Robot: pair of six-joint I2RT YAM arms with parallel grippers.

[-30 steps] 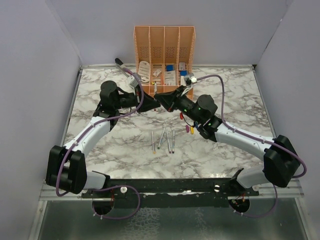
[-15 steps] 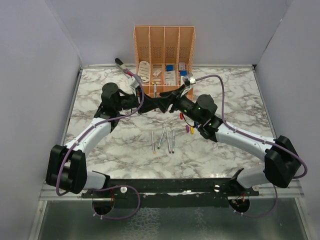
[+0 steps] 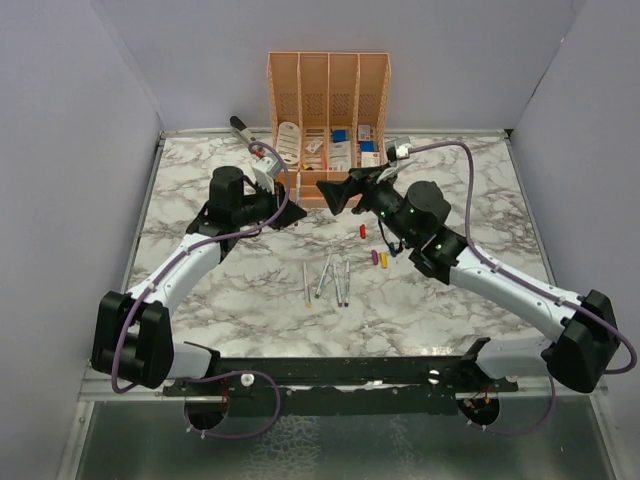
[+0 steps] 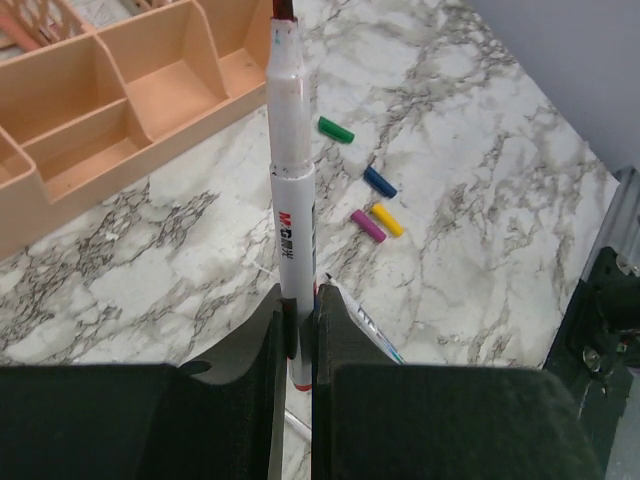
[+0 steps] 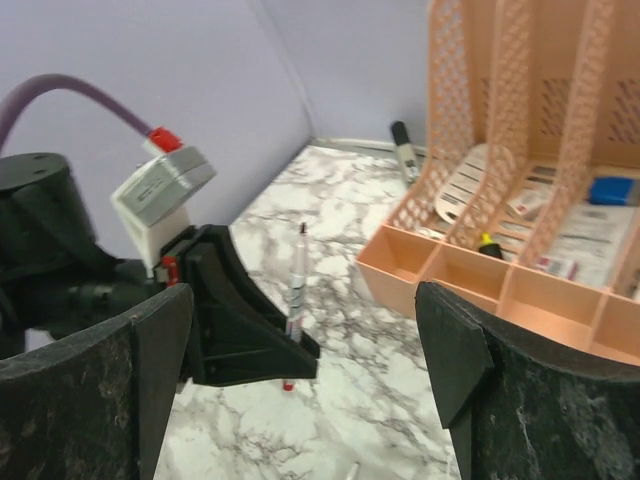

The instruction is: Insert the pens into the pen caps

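Observation:
My left gripper (image 3: 290,212) (image 4: 298,300) is shut on a whitish pen (image 4: 288,200) (image 5: 297,285). The pen sticks out beyond the fingers, with its dark tip pointing away and a red end below. My right gripper (image 3: 334,190) (image 5: 305,335) hangs open just right of it, facing the left gripper and holding nothing. Several more pens (image 3: 327,278) lie side by side on the marble in front of the arms. A red cap (image 3: 362,231) lies near the right arm. Green (image 4: 336,129), blue (image 4: 379,181), purple (image 4: 367,225) and yellow (image 4: 387,219) caps lie loose on the marble.
An orange organiser (image 3: 328,95) (image 5: 520,290) stands at the back centre, its front trays close behind both grippers. A black marker (image 3: 240,125) lies at the back left. Grey walls close in the table on three sides.
The right gripper has opened wide and drawn back to the right and toward the organiser. The left gripper has shifted slightly left, still holding the pen.

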